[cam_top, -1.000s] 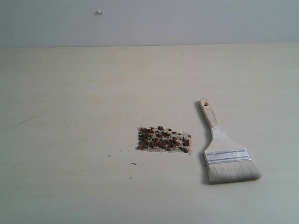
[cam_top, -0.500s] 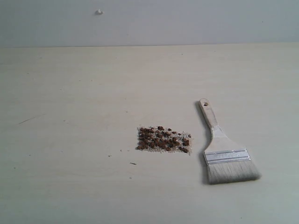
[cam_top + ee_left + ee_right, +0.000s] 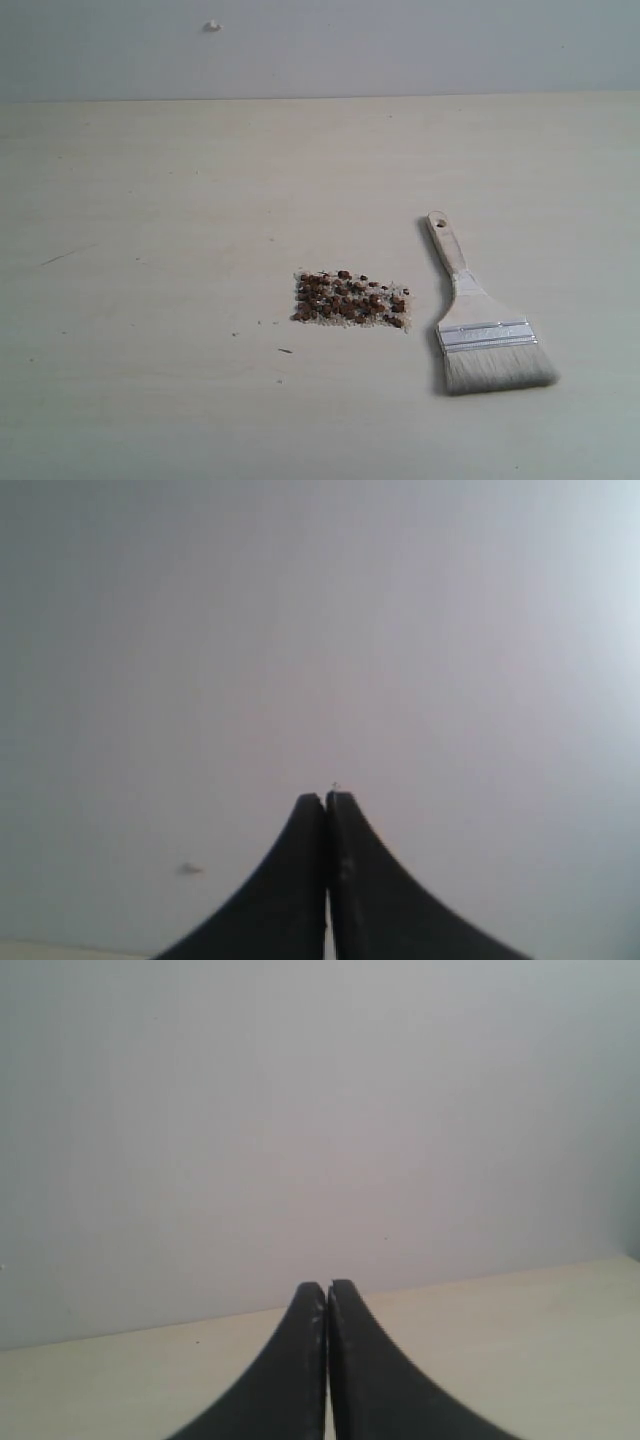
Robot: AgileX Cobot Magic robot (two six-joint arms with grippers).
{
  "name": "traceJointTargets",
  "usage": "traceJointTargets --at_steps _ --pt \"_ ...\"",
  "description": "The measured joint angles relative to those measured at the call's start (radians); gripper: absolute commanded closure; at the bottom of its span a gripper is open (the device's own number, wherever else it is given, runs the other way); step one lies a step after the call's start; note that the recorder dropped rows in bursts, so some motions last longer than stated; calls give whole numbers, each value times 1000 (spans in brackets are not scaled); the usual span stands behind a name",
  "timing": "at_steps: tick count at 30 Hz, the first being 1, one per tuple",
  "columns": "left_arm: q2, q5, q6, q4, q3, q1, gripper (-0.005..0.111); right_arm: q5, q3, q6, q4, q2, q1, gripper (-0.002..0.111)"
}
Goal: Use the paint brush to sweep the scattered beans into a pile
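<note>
The beans (image 3: 350,299) lie in one compact patch of brown beans and white grains near the middle of the pale table (image 3: 150,200). Just right of that pile rests the paint brush (image 3: 480,322), flat on the table, with its bristles (image 3: 498,367) toward the front and its handle (image 3: 446,245) pointing back. Neither gripper appears in the exterior view. My left gripper (image 3: 326,798) is shut on nothing and faces a blank grey wall. Shut and empty too, my right gripper (image 3: 327,1285) looks across bare table toward the wall. Neither wrist view shows brush or beans.
A few stray specks (image 3: 284,350) lie left of and in front of the pile. A grey wall (image 3: 400,45) rises behind the table's far edge, with a small white mark (image 3: 212,26) on it.
</note>
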Motion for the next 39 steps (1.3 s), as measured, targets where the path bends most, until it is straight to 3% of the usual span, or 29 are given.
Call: traceJointTargets --at_steps 4,8,39 --pt "0 284 469 -367 -1 0 107 0 0 0 0 0 0 108" --pt "0 407 713 -478 2 0 107 0 0 0 0 0 0 108" --pt "0 436 777 -504 2 0 107 0 0 0 0 0 0 108"
